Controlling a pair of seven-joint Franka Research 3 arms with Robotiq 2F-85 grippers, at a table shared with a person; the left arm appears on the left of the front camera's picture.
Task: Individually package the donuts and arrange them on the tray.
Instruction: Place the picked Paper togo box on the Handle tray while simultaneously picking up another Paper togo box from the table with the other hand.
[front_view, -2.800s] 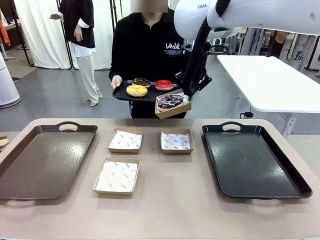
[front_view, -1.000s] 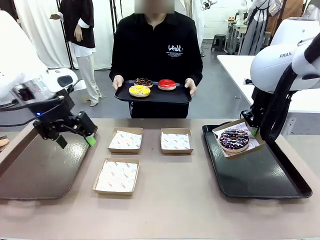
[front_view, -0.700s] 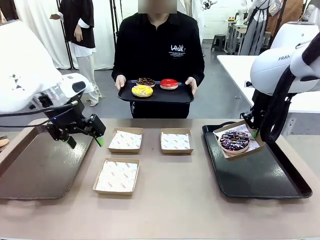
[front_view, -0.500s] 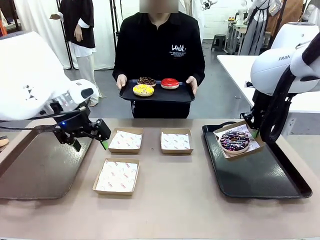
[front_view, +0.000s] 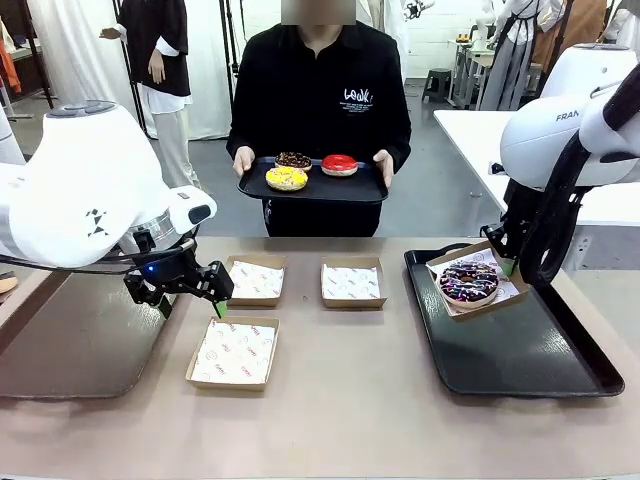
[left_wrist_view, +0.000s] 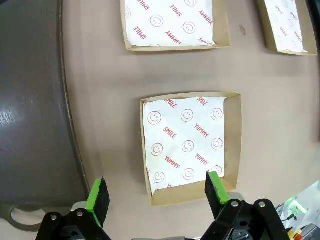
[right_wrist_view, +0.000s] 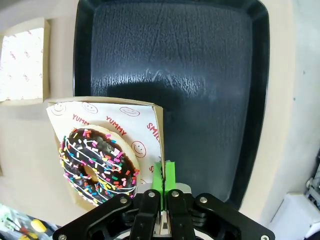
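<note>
Over near box (front_view: 233, 352) now: left end effector (front_view: 190, 306)

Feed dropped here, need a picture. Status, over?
Left gripper open above an empty box. Right gripper shut on the filled box, sprinkle donut inside, over the right tray. Yellow donut, red donut, dark donut on the person's tray. Nothing blocking.

**A robot lab in an open hall**

Two white robot arms, one on the left (front_view: 85, 205) and one on the right (front_view: 560, 130), reach over a tan table (front_view: 350, 420). Dark trays (front_view: 520, 350) and paper-lined cardboard boxes (front_view: 233, 352) lie on it in tidy rows, like a test setup. Beyond it are a bare grey floor (front_view: 440, 205), white curtains (front_view: 75, 60) along the far wall, and a plain white table (front_view: 465, 135).
</note>
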